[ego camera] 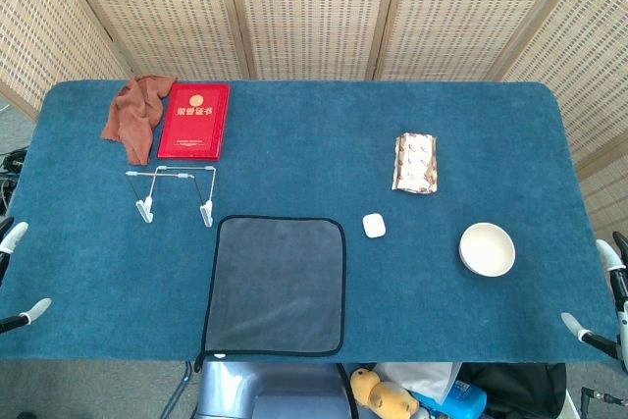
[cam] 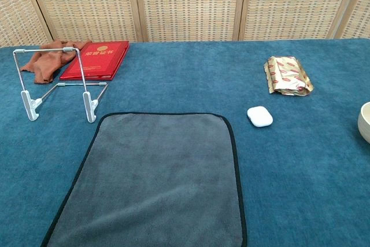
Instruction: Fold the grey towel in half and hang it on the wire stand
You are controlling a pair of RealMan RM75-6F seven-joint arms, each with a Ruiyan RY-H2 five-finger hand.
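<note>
Blue felt covered the table (ego camera: 294, 134), the grey towel (ego camera: 278, 284) lay flat at its near edge, the wire stand (ego camera: 175, 191) stood just beyond, and my hands barely showed, so their grip I couldn't tell.

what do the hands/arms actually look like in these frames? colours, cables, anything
Only slivers show, at the head view's side edges; the chest view shows neither. Left hand: dark, near-black fingers capped with pale grey-white tips. Right hand: the same dark fingers with light rounded tips, plus a dark section running down the frame edge. No cables, markings or sleeves can be made out.
</note>
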